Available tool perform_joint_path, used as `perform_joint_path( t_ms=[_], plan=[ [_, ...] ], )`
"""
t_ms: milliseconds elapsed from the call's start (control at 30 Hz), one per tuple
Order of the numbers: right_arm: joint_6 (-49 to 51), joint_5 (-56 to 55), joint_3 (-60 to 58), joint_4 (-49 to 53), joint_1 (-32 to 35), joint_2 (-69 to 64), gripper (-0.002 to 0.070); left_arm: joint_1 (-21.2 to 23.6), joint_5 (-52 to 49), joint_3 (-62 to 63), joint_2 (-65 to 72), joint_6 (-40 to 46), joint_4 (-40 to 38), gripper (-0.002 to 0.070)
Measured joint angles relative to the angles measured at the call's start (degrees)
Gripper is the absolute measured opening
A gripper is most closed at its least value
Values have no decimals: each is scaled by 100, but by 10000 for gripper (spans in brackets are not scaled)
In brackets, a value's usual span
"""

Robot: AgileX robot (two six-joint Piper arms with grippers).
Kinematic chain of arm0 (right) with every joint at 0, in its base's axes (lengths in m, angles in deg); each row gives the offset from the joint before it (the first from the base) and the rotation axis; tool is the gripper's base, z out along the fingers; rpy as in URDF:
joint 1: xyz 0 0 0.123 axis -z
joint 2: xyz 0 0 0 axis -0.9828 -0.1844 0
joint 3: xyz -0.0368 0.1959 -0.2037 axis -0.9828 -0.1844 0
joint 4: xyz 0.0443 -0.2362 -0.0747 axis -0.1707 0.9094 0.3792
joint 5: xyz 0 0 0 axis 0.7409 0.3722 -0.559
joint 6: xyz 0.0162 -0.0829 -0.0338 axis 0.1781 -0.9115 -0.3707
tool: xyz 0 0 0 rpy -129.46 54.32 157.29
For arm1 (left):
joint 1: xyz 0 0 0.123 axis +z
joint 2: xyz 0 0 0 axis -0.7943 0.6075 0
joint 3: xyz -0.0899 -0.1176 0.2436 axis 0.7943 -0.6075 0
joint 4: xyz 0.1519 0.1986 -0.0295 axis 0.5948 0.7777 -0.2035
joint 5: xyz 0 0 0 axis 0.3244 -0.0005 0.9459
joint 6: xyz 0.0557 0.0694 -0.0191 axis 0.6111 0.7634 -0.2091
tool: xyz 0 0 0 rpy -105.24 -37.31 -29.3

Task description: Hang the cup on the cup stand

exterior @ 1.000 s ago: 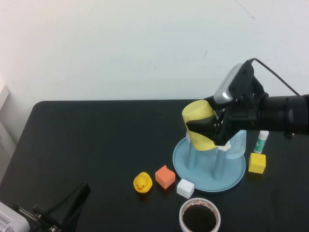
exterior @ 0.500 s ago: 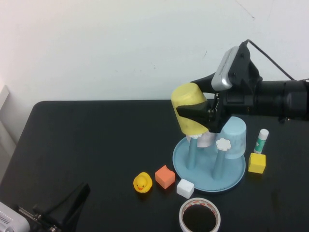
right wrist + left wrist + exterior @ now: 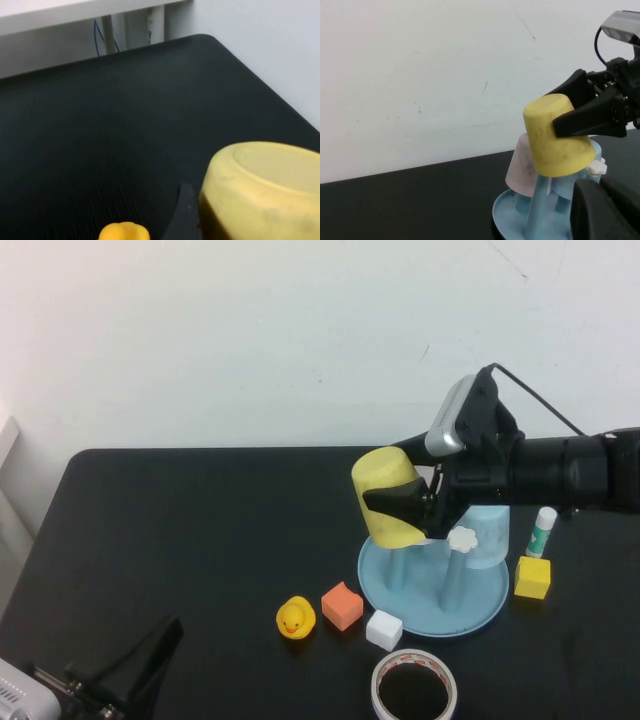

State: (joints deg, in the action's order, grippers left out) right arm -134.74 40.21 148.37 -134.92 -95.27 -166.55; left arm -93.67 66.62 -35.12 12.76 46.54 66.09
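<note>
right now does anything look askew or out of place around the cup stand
The yellow cup sits upside down and tilted over a peg of the cup stand, with the right gripper around it. The left gripper, shut, is parked at the table's near left corner.

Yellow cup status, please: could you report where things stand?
Right gripper is open around the inverted yellow cup above the cup stand. Left gripper parked, shut, near table corner. Pink cup already on neighbouring peg.
</note>
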Motion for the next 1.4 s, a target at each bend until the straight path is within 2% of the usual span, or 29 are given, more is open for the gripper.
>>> perform_joint_path(
  t_ms=[167,233,500,767,833,900,933,967,1000,1067,1167,1267,1400],
  plan=[
    [12,90,61,-72,0,-135,580,0,0,0,0,10,-15,-1],
    [22,58,84,-73,0,-201,602,0,0,0,0,12,-15,-1],
    [101,-542,61,-35,0,-320,632,0,0,0,0,21,-15,-1],
    [1121,-462,61,26,60,-96,615,0,0,0,0,98,-175,-1],
    [1407,-256,61,255,170,166,546,0,0,0,0,98,-148,-1],
    [1764,15,61,621,322,459,428,0,0,0,0,98,-66,-1],
    [1902,165,61,759,419,598,363,0,0,0,0,98,-63,-1],
    [2114,417,61,942,521,809,258,0,0,0,0,98,-63,-1],
    [2249,601,61,1034,625,952,188,0,0,0,0,115,-97,-1],
    [2528,1099,61,1193,830,1292,79,0,0,0,0,188,-287,-1],
    [2666,1773,61,1278,1034,1776,23,0,0,0,0,339,-748,-1],
    [2688,2127,36,1357,1088,2274,9,0,0,0,0,410,-1174,-1],
    [2672,1997,-298,1357,1088,3090,6,0,0,0,0,449,-1350,-1]
  ],
)
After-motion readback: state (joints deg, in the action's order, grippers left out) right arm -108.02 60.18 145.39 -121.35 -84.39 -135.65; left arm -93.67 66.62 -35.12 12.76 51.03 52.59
